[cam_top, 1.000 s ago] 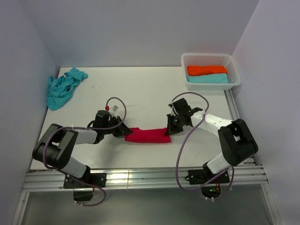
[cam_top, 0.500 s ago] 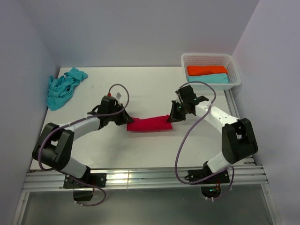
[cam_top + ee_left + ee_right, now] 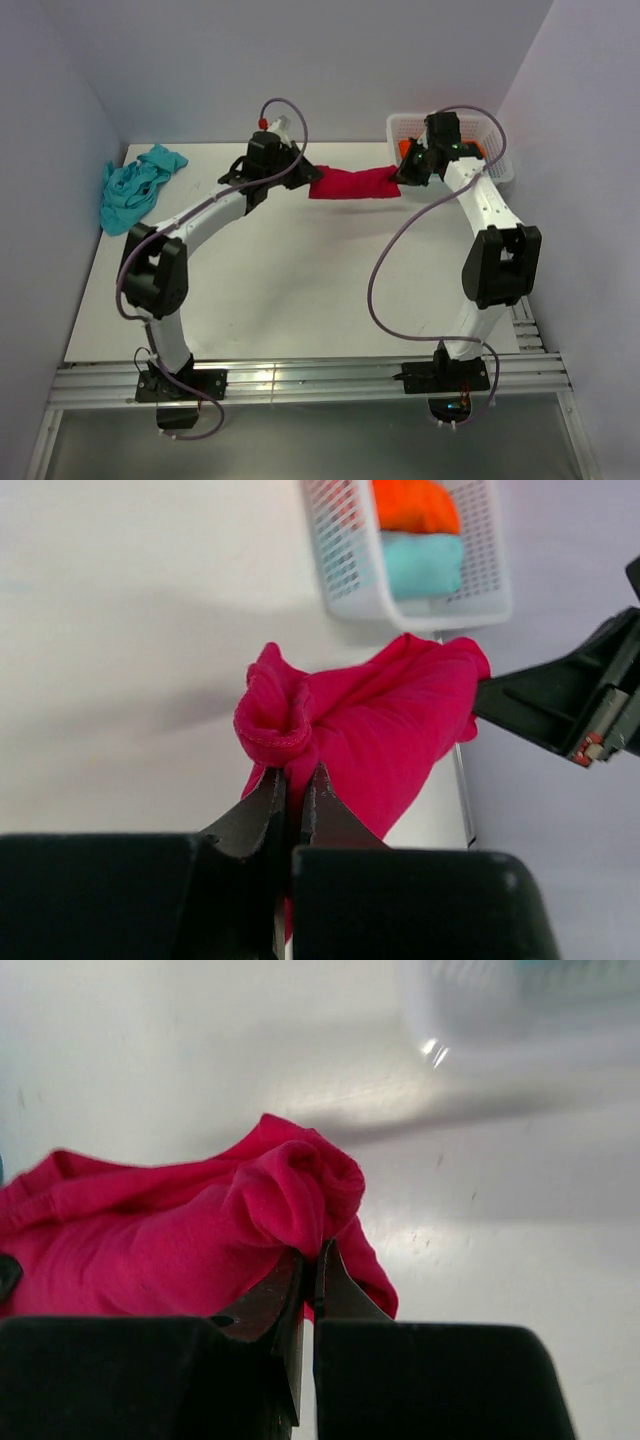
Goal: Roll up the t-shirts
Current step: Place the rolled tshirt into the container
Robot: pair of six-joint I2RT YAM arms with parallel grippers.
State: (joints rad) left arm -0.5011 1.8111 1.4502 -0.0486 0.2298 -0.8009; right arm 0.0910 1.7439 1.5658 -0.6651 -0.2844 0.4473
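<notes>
The red shirt (image 3: 352, 184), bunched into a thick roll, is hanging in the air between the two grippers over the far side of the table (image 3: 300, 290), with its right end reaching the near left corner of the basket (image 3: 503, 150). The left gripper (image 3: 303, 176) is pinching the roll's left end. In the left wrist view its jaws are pressing nearly together, with only a fold of red cloth between them. The right gripper (image 3: 405, 170) is clamping the other end the same way, jaws almost touching on a knot of fabric. Inside the basket an orange roll (image 3: 415, 505) and a turquoise roll (image 3: 422, 565) are lying side by side. The turquoise shirt (image 3: 135, 190) is lying crumpled at the table's far left edge, well apart from both arms.
</notes>
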